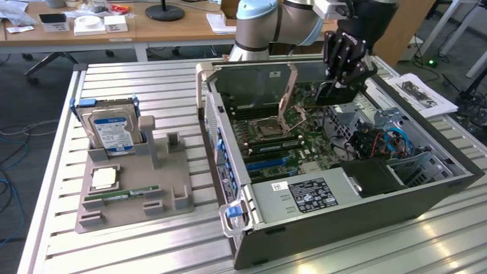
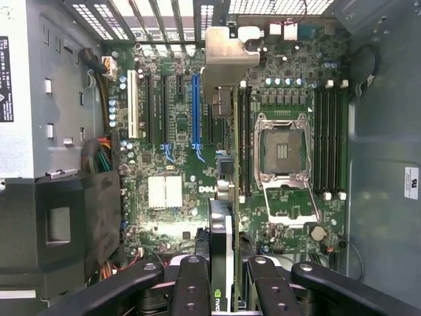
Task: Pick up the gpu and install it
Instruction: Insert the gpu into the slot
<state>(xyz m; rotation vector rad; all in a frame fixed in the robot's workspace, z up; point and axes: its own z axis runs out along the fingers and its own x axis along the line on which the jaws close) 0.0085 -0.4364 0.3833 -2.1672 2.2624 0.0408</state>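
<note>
Slatted metal table (image 1: 152, 80), ribbed and shiny, with free surface all around the case (image 1: 335, 222). Lying on its side, the case open upward, of grey sheet metal with thin hard rims; plenty of open air above it. Pale grey arm (image 1: 274, 23), round and smooth, on the far side of the case in the exterior view. Flat grey tray (image 1: 129, 211) with upright blocks, well apart from the case, toward the exterior view's left. Green board (image 2: 177, 151) covering the case floor, crowded with slots and small parts, hemmed in by the case walls.

Black gripper (image 1: 343, 80) (image 2: 223, 270) hanging over the middle of the case, fingers (image 2: 191, 283) pressed on both flat faces of the gpu (image 1: 335, 96) (image 2: 222, 230). Thin and dark, the gpu held on edge above the board; touching the board or not, impossible to tell. Long axis parallel to the slots, silver bracket (image 2: 227, 49) end pointing to the vented wall (image 2: 164, 16) of the case. Narrow room on either side: blue slot (image 2: 195, 108) just beside one face, square metal socket (image 2: 281, 151) near the other.

On the tray, silver drive (image 1: 113, 132) standing upright, and narrow green RAM stick (image 1: 125, 195) standing on its long edge.
</note>
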